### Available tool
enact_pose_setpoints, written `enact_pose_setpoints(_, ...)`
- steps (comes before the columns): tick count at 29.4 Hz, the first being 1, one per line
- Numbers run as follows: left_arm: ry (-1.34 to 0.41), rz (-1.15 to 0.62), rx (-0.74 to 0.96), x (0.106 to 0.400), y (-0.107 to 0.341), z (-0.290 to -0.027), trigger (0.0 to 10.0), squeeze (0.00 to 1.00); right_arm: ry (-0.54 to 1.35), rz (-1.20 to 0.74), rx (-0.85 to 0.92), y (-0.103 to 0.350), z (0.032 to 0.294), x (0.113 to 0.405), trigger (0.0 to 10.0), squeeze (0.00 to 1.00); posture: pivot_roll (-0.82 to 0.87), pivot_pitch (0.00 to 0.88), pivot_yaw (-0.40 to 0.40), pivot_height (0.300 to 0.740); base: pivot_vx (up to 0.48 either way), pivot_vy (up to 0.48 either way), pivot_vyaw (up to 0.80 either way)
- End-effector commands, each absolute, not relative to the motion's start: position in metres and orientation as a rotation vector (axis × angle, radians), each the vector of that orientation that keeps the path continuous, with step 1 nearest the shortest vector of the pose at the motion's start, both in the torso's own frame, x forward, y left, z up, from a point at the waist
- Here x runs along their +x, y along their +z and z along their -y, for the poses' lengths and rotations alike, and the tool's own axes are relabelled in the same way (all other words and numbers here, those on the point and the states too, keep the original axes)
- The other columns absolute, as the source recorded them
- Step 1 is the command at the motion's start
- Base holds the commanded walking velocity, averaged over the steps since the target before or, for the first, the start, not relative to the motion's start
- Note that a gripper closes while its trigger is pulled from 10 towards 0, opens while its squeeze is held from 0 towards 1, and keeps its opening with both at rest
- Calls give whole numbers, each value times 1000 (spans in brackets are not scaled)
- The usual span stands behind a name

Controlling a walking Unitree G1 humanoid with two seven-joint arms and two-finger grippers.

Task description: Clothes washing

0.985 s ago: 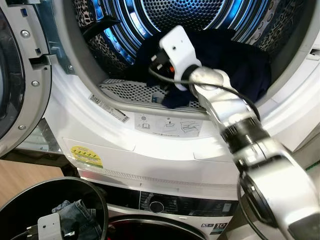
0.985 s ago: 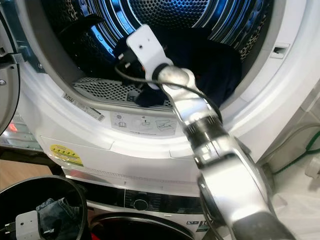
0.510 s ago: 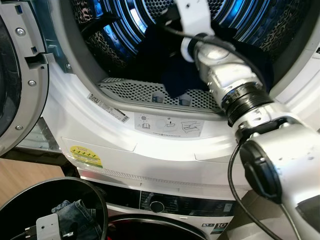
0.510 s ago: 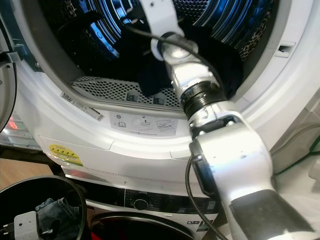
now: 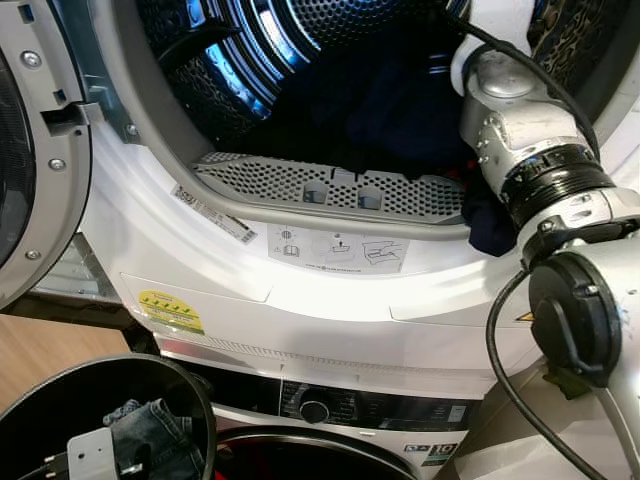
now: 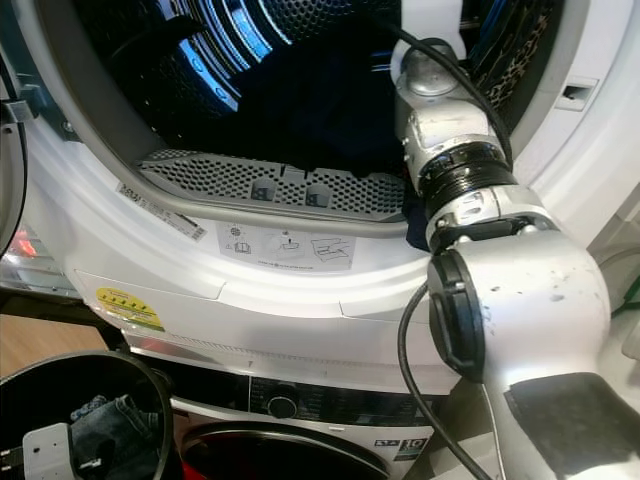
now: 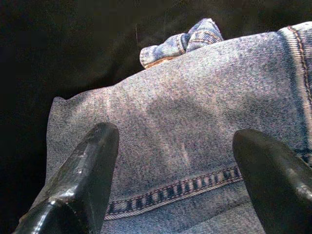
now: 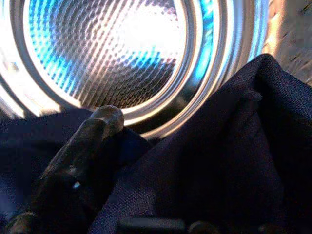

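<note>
Head views, right arm [image 5: 540,160]: you see it at the upper right of the frame, silver, reaching up into the open drum [image 5: 250,60] of the upper machine; its wrist passes out of the top edge.
Head views, dark garment [image 5: 390,110]: it lies inside the drum at upper centre, above the perforated grey filter panel [image 5: 330,185]; a fold of it hangs over the drum lip at the right, just beside the arm.
Head views, basket [image 5: 195,395]: a black round basket sits at the lower left, with jeans [image 5: 150,425] in it and the white back of the left wrist [image 5: 95,455] just beside them.
Head views, door [image 5: 30,160]: it stands open along the left edge.
Left wrist view, left gripper [image 7: 178,161]: you look down its two black fingers [image 7: 87,170], spread wide apart, hovering over pale blue denim with a stitched seam; they hold nothing.
Right wrist view, right gripper [image 8: 97,165]: one black finger [image 8: 80,156] shows at the lower left, lying against the dark navy cloth, which covers the lower right; you cannot tell how far the fingers are parted or whether they grip the cloth.
Right wrist view, drum back: the shiny dimpled rear wall glows blue and white at the upper left.
</note>
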State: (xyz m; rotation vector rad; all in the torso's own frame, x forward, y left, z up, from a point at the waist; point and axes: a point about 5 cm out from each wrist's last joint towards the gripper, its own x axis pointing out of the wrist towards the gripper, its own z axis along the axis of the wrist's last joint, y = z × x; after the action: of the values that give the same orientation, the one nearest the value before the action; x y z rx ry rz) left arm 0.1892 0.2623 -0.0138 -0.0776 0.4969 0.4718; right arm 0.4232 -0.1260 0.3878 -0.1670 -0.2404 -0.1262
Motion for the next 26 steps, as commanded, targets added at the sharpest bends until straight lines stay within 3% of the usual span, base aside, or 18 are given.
enact_pose_setpoints(1,458,-520,-74,187,-19,-258,10000,0,-48,199,-183,376,115,425,10000,0,122,0,-53,740,0,0,0)
enact_pose_setpoints(12,449,-527,-81,182,-21,-256,10000,0,186,146,57,357,88,426,10000,0,98,0,-42,740,0,0,0)
enact_pose_setpoints(26,443,-539,-83,182,-23,-254,10000,0,228,185,94,353,101,422,10000,0,70,0,-36,740,0,0,0)
